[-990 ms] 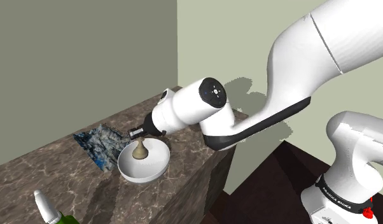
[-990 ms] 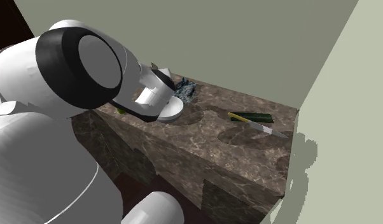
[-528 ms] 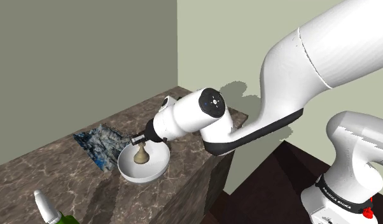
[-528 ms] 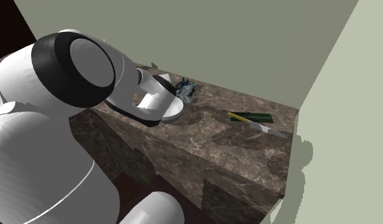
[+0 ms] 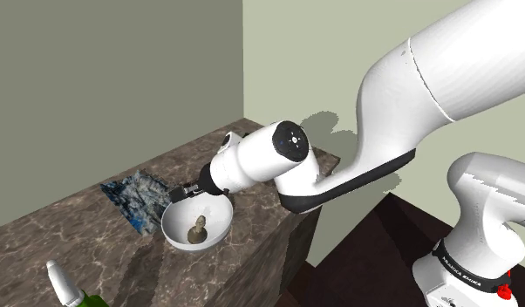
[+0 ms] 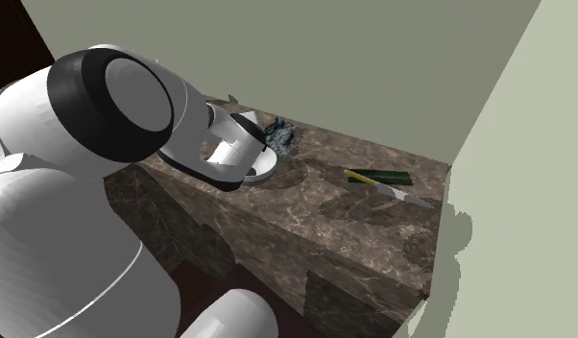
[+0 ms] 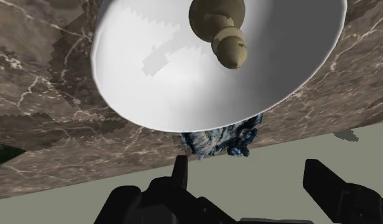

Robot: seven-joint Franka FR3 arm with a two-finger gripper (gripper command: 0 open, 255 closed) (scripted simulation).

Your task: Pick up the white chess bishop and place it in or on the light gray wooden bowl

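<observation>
The gripper [image 7: 249, 181] hangs just above the white bowl [image 7: 184, 76] with its fingers [image 7: 179, 170] spread and gripping nothing. The tan bishop [image 7: 221, 28] sits inside the bowl below it, apart from both fingers. The bowl stands near the edge of the brown marbled surface [image 5: 69, 235], a crumpled blue cloth [image 7: 217, 140] lies just beside the bowl, and a knife [image 6: 391, 190] lies well apart from the gripper with bare surface between.
</observation>
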